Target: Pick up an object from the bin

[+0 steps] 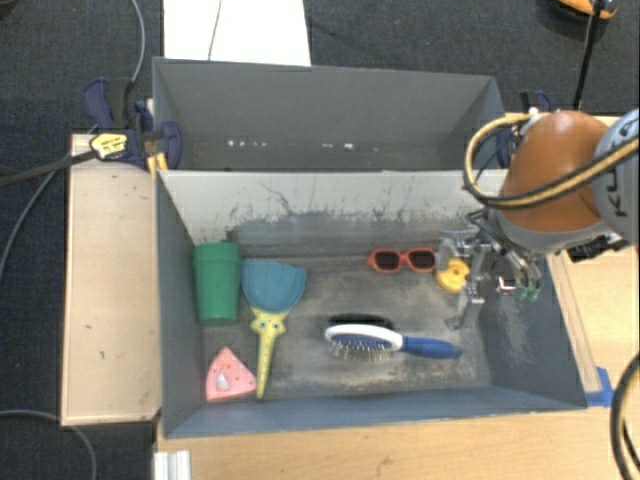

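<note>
Your arm's orange cover [545, 173] hangs above the gripper [472, 293], low in the bin [525, 368] just right of the orange sunglasses [402, 260], beside a small yellow thing [452, 275]. Whether it grips you cannot tell. Nothing looks lifted, so the pick likely remains.

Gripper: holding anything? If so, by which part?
Cannot tell. The gripper is right beside a small yellow thing near the sunglasses, but no clear grasp is visible.

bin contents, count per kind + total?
Green cup: 1
Blue scoop: 1
Pink wedge: 1
Hairbrush: 1
Sunglasses: 1
Yellow toy: 1
Total: 6
</note>
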You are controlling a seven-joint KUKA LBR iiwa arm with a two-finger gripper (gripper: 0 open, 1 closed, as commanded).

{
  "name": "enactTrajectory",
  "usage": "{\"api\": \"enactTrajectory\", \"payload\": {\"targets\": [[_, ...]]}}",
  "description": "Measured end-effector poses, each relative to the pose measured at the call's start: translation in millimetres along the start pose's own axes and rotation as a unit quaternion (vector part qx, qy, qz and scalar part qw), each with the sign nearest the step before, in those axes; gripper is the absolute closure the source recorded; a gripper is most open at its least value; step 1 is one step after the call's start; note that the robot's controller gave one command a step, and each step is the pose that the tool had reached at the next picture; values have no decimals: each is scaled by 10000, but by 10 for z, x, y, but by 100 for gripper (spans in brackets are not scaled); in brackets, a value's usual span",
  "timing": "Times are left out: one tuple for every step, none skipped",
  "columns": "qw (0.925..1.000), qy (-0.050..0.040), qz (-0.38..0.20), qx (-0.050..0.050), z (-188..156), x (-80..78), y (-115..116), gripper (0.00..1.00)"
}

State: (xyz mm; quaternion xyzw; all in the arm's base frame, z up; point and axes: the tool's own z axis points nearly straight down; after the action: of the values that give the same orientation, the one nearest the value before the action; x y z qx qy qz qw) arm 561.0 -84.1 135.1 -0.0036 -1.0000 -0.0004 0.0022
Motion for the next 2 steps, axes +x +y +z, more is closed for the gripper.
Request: {"api": "enactTrajectory", "payload": {"targets": [[10000,-37,-12,7,-48,-15,2,0],[9999,-31,-137,4,387,227,640,0]]}}
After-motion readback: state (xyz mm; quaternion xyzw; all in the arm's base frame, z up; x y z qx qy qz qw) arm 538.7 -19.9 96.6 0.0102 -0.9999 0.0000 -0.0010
